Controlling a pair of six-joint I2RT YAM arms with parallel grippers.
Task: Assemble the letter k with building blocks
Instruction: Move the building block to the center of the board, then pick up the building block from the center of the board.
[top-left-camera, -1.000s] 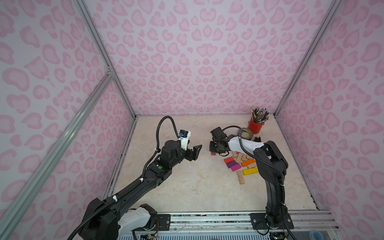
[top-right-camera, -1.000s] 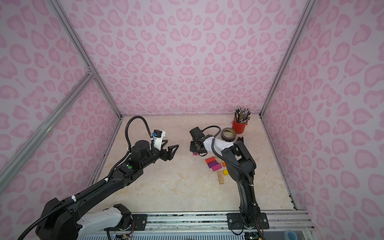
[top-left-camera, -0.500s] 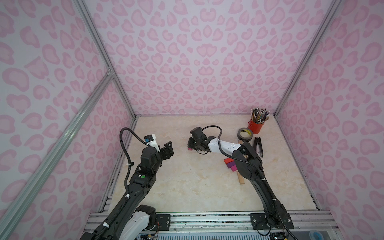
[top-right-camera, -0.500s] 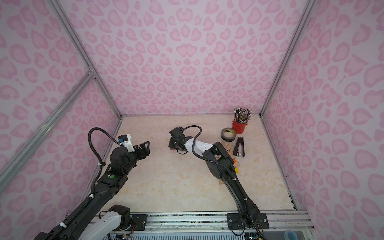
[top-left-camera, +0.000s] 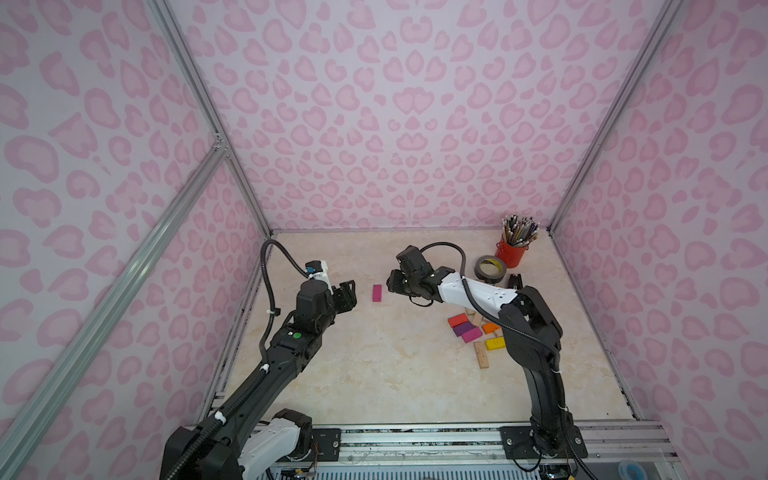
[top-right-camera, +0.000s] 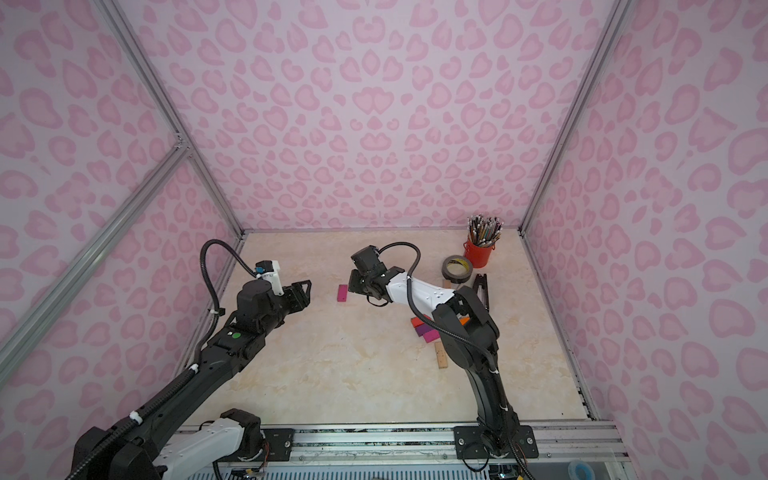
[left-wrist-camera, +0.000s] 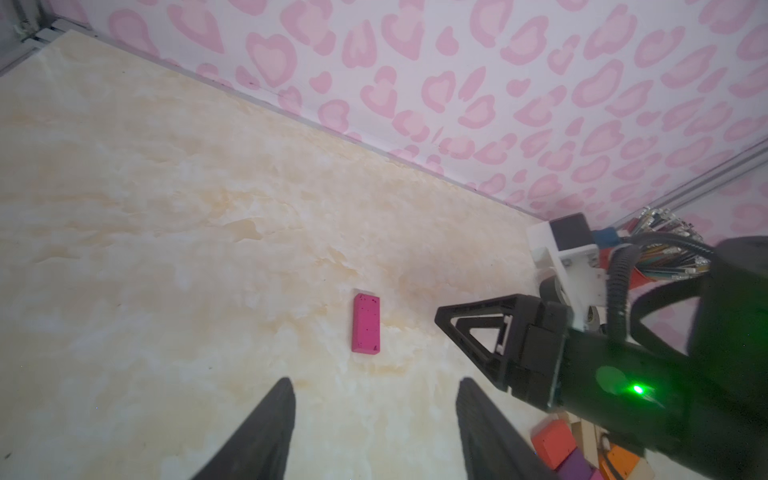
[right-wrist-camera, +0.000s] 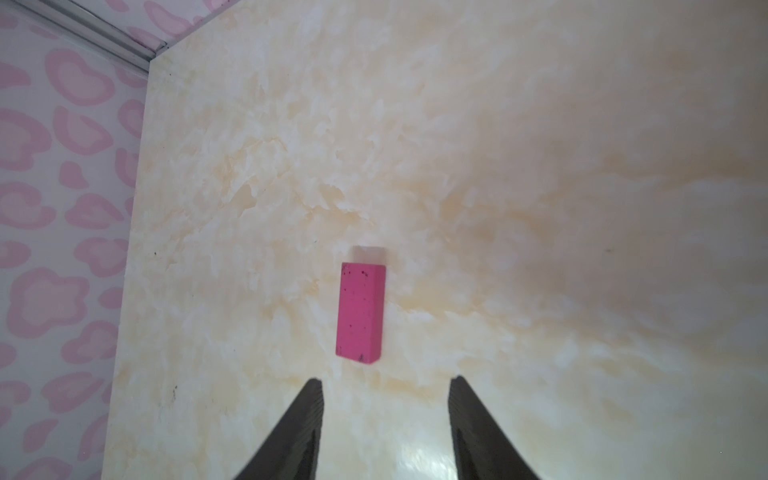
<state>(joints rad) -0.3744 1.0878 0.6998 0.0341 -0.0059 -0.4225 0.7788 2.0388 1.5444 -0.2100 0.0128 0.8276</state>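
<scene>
The magenta block (top-left-camera: 377, 292) lies flat and alone on the surface (top-left-camera: 374, 365), between the two claws and well apart from the pile of other blocks (top-left-camera: 469, 330). The right claw (right-wrist-camera: 385, 382) is partly spread and empty, its tips just short of the block. The left claw (left-wrist-camera: 376, 382) is likewise parted and holds nothing.

The likeliest slip is a finger clipping the block on a low move, skewing what I take to be the K's first stroke. Both claws face the same spot (a collision if both go in). The right forearm (top-left-camera: 478, 291) passes above the pile and could scatter it if it dips.
</scene>
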